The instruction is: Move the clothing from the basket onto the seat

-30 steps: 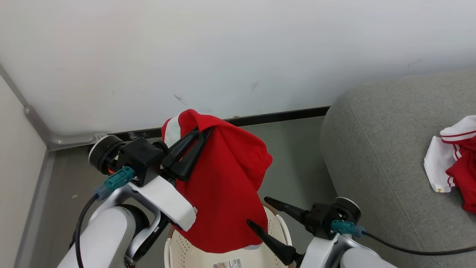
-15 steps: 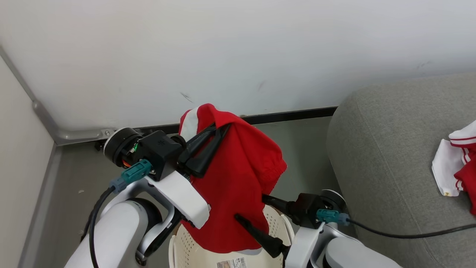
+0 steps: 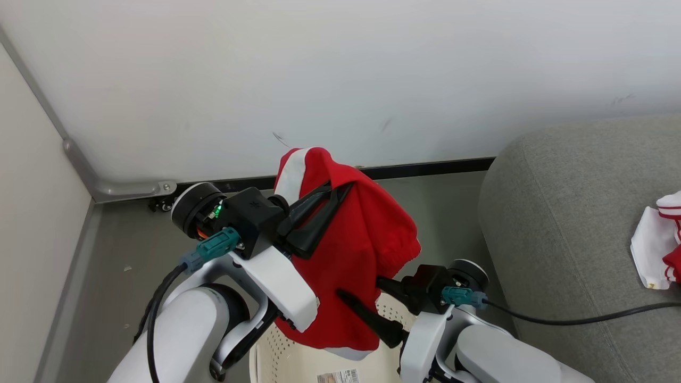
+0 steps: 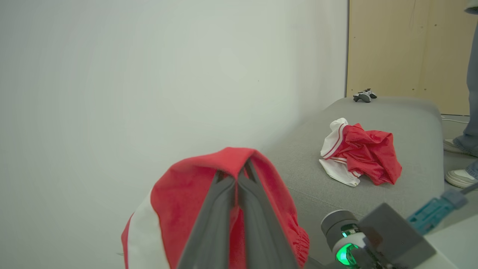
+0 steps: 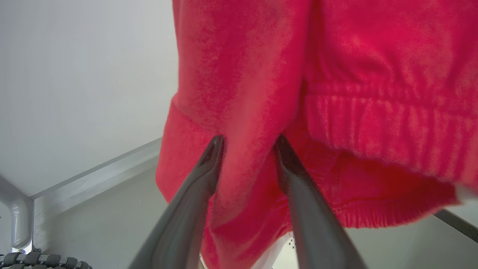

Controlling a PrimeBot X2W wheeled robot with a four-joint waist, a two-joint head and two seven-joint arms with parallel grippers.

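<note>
While a red garment (image 3: 367,250) is hung above the basket (image 3: 274,354), a second grip is being set up on it. The left claw (image 3: 345,186) is clenched on the top fold, high above the basket, and the cloth is draped down from it toward the basket's mouth. The right claw (image 5: 249,140) is seen partly open, lower and nearer the basket. Its two fingers are set astride a hanging fold, with the tips touched against the red cloth and a pleat bulged between them. No firm pinch is shown there, so the fold is judged not yet clamped.

For the step to be done well, a thick pleat should be taken between the right fingers before they are closed. The elastic hem is best avoided, as it is judged likely to slide out. The left pinch should be held until the second is made sure. The white lower edge should then be lifted clear of the basket before the load is carried to the seat (image 3: 574,223), right of the basket, where another garment (image 4: 360,158) is already laid.
</note>
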